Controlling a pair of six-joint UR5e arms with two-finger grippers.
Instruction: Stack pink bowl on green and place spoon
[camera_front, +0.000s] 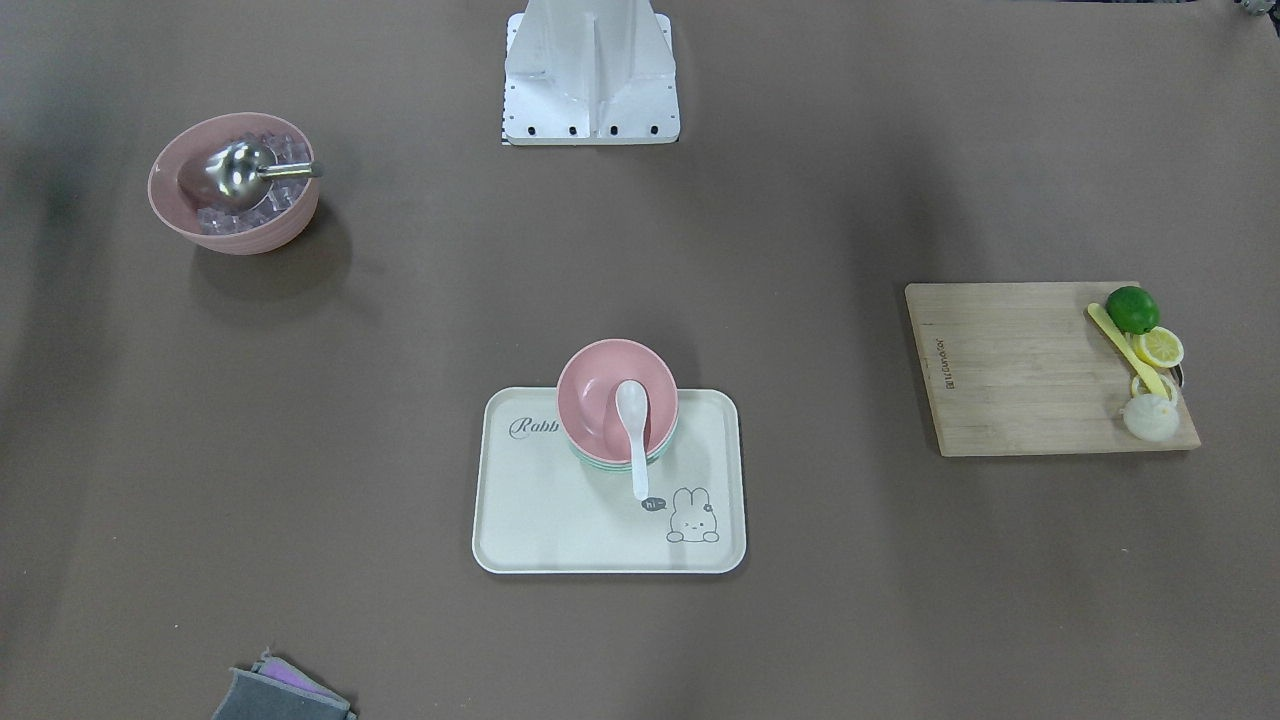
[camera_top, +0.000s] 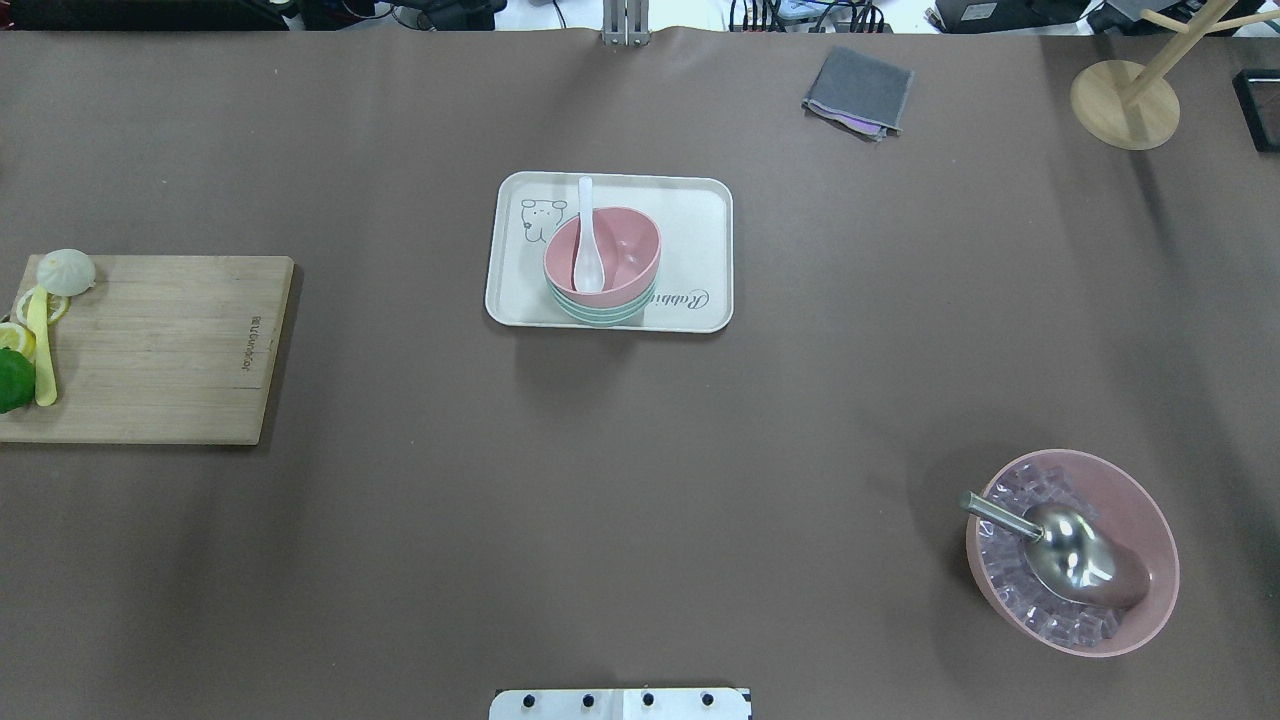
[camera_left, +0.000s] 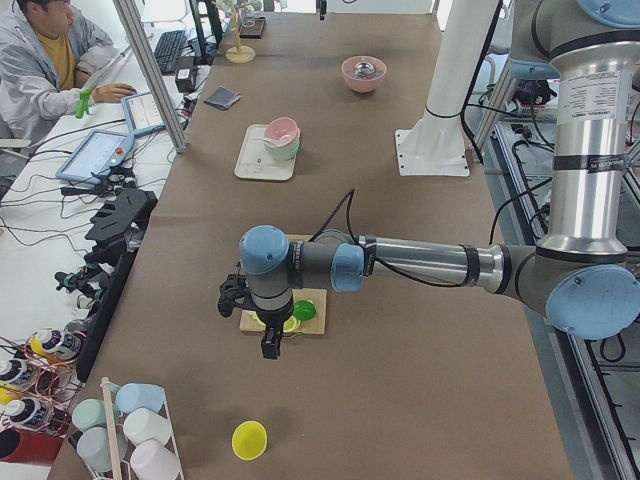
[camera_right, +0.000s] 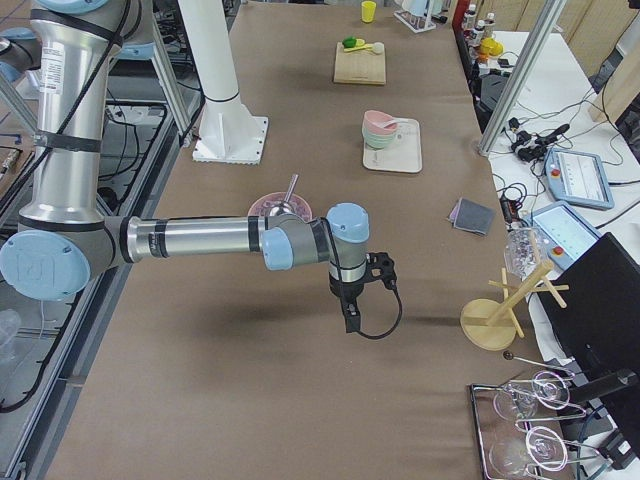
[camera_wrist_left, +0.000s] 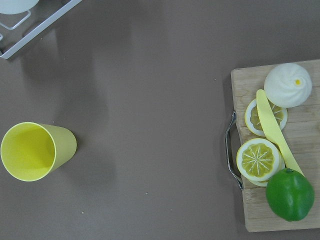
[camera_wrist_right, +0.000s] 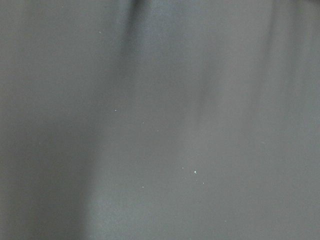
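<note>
Looks done: pink bowl (camera_top: 622, 243) on green bowl (camera_top: 598, 313), spoon (camera_top: 587, 252) inside, handle toward 12 o'clock (overhead). Left gripper (camera_left: 270, 345) and right gripper (camera_right: 349, 320) empty; can't tell if either is open or closed.

We see a long desk (camera_top: 400, 560) covered in matt brown sheeting, with soft, broad shadows lying across it and no hard edges to them. In the left-end view a white side bench (camera_left: 30, 250) runs along it at nine o'clock, carrying a tablet (camera_left: 97, 155), with a seated operator (camera_left: 45, 60) at eleven o'clock. A slanted aluminium post (camera_left: 150, 75) stands between bench and desk.
</note>
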